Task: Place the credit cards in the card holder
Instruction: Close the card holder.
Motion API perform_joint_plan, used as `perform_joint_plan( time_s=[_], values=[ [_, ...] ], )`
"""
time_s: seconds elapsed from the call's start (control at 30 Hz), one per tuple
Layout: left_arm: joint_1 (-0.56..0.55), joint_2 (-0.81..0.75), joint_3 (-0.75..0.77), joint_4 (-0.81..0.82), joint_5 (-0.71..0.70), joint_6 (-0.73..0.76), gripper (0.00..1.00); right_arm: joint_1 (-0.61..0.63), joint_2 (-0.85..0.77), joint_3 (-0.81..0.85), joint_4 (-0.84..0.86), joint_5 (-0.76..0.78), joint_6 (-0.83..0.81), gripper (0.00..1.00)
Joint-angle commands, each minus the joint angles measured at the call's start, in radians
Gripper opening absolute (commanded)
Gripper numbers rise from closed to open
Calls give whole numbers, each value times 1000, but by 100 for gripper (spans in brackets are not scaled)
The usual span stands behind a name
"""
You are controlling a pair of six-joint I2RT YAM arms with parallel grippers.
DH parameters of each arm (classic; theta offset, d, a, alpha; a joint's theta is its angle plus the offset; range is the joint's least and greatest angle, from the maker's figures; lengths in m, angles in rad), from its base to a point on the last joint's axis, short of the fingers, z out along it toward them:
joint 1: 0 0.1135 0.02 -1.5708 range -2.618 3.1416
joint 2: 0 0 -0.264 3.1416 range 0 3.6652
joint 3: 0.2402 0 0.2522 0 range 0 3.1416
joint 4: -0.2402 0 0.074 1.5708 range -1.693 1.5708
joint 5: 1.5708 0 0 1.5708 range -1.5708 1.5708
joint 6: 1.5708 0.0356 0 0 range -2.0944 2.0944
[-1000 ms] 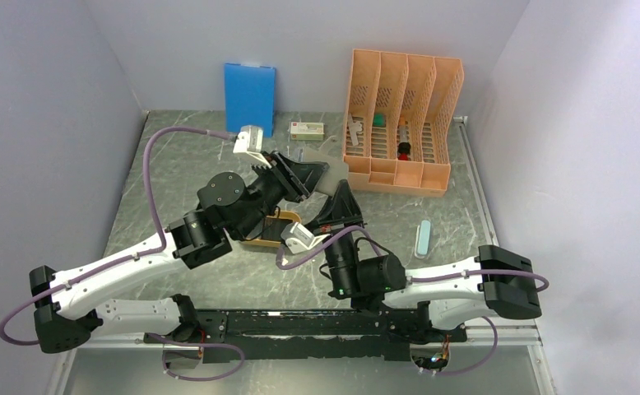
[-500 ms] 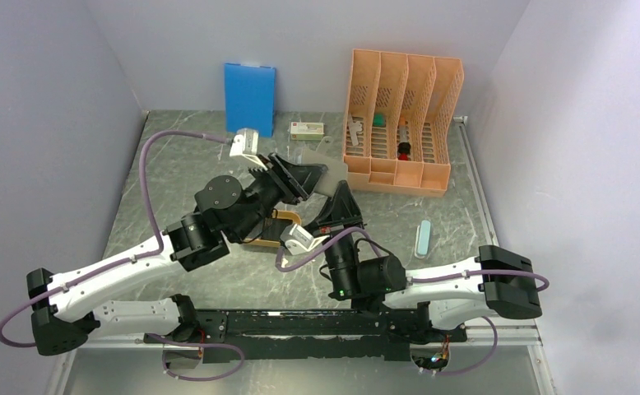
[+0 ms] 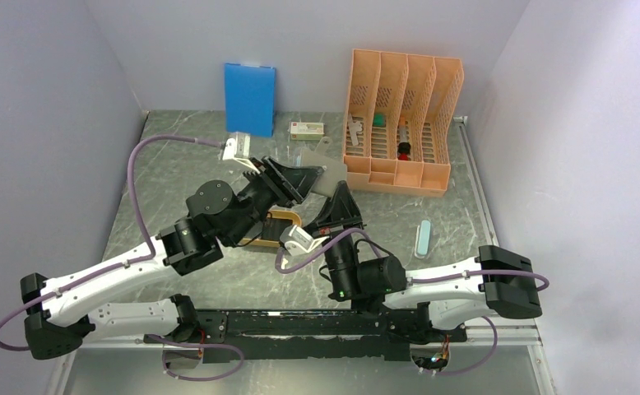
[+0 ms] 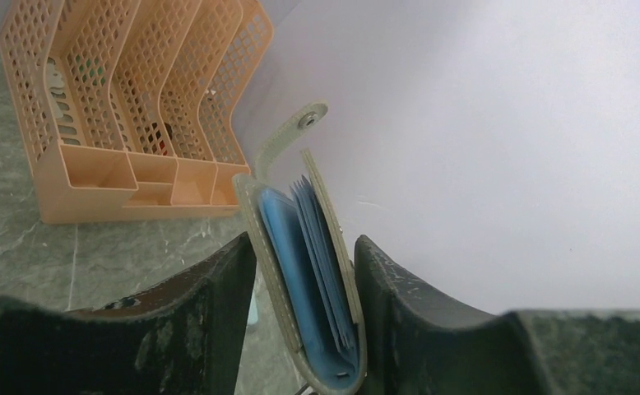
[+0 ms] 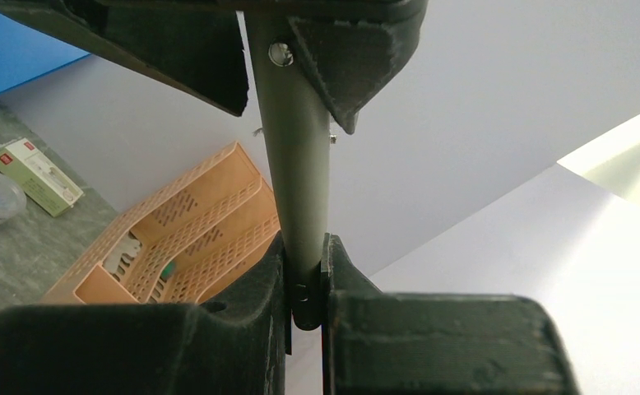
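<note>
Obs.: card holder (image 4: pixel 277 247) held aloft over worktop (image 3: pixel 185 164) nr orange rack (image 3: pixel 399 123), L claw (image 4: pixel 303 276) opening across its sides w/ blue pockets (image 4: pixel 321 239) fanned upward, R claw (image 5: pixel 304 265) clamped on its edge; recommend firm, steady hold, pocket mouths open, no twisting betw. claws.

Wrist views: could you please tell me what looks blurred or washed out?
Left wrist: dark fingers soft, grey-taupe bifold card holder and orange slotted file rack crisp. Right wrist: near fingers soft; pale yellowish patch at right washed out.
</note>
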Motion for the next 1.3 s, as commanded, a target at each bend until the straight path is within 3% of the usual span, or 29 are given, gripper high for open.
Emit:
perform_joint_plan(
  time_s=[0.0, 0.13, 0.3, 0.43, 0.57, 0.67, 0.73, 0.8, 0.83, 0.9, 0.97, 1.03, 1.1, 1.27],
  values=[
    [1, -31, -10, -12, -2, 4, 54, -6, -3, 35, 222, -13, -2, 0],
    [0, -39, -13, -29, -10, 7, 58, -9, 3, 36, 217, -12, 3, 0],
    [0, -34, -18, -23, -19, 13, 45, -9, 19, 45, 241, -13, -14, 0],
    [0, -16, -13, -5, -11, 13, 43, -10, 31, 51, 255, -11, -20, 0],
    [0, -4, -4, -8, -2, 19, 29, -8, 34, 58, 269, -7, -24, 0],
    [0, -12, -15, -6, -10, 22, 6, -8, 23, 61, 268, 5, -16, 0],
    [0, -22, -25, -12, -34, 21, 5, -7, 2, 63, 221, 41, 18, 2],
    [1, -35, -18, -53, -75, 24, 5, -2, -40, 54, 58, 95, 106, 37],
    [3, -37, -4, -87, -95, 29, 5, 2, -76, 48, -127, 120, 227, 50],
    [8, -39, 34, -171, -125, 48, 5, 14, -177, 84, -654, 144, 571, 70],
    [15, -49, 67, -249, -160, 69, 5, 21, -262, 225, -1327, 44, 1097, 93],
    [20, -70, 93, -311, -189, 102, 5, 12, -303, 325, -1644, -97, 1395, 100],
    [26, -99, 115, -379, -193, 136, 5, 3, -350, 362, -1762, -241, 1568, 100],
    [27, -196, 118, -494, -20, 232, 5, -103, -460, 412, -1778, -505, 1884, 97]
  ],
)
